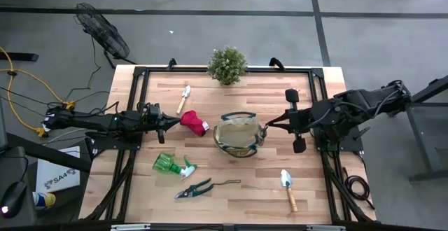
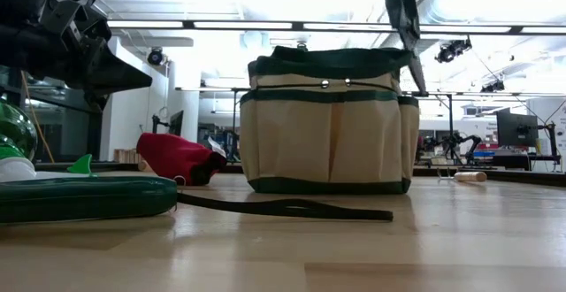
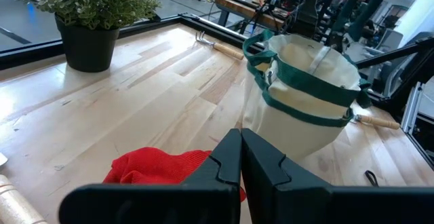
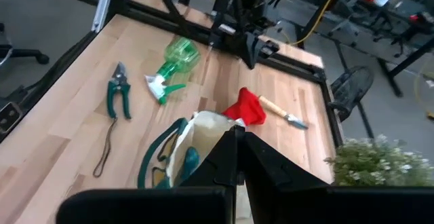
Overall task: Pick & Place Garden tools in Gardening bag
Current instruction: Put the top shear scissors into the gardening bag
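Left gripper (image 1: 168,122): jaws pressed together, nothing held, tips just beside the red glove (image 1: 194,123), which lies left of the bag (image 1: 239,136). Right gripper (image 1: 268,124): jaws together on a dark strap, poised at the bag's right rim, above table level.

Bag is seen upright at table centre, mouth open, handles raised. Spray bottle (image 1: 172,164) is lying on its side in front of the left gripper, pruners (image 1: 194,188) just beyond it toward the near edge, a dark cord trailing from them. One trowel (image 1: 184,96) is found near the potted plant (image 1: 227,64) at the far edge; another trowel (image 1: 288,189) lies near the front right corner. All tools are on the table (image 1: 259,189), outside the bag.
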`<act>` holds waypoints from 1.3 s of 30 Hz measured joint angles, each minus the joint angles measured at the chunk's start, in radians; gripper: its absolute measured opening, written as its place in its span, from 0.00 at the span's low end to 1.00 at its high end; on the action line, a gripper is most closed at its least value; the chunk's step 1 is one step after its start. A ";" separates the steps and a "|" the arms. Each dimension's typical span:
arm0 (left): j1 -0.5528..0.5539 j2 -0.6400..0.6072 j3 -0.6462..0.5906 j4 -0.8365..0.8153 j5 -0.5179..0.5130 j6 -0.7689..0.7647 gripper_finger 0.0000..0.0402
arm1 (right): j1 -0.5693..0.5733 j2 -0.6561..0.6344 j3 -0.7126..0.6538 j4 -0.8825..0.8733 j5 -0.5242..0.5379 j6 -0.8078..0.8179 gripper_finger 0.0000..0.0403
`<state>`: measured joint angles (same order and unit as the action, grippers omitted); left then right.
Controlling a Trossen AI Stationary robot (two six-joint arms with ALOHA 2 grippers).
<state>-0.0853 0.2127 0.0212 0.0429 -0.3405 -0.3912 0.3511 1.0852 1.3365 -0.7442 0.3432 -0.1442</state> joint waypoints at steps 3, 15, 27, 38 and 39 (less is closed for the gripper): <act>0.000 0.000 0.000 0.000 0.000 0.000 0.00 | 0.000 -0.009 0.000 0.000 0.022 -0.003 0.01; 0.000 0.000 0.000 0.000 0.000 0.000 0.00 | -0.001 -0.028 0.000 -0.035 0.080 -0.018 0.01; 0.000 0.000 0.000 0.000 0.000 0.000 0.00 | -0.001 -0.040 0.000 -0.084 0.145 -0.032 0.01; 0.000 0.000 0.000 0.000 0.000 0.000 0.00 | -0.001 -0.040 0.000 -0.117 0.127 -0.038 0.01; 0.000 0.000 0.000 0.000 0.000 0.000 0.00 | -0.001 -0.040 0.000 -0.119 0.126 -0.038 0.01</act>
<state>-0.0855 0.2127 0.0212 0.0429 -0.3407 -0.3912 0.3498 1.0454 1.3365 -0.8631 0.4692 -0.1825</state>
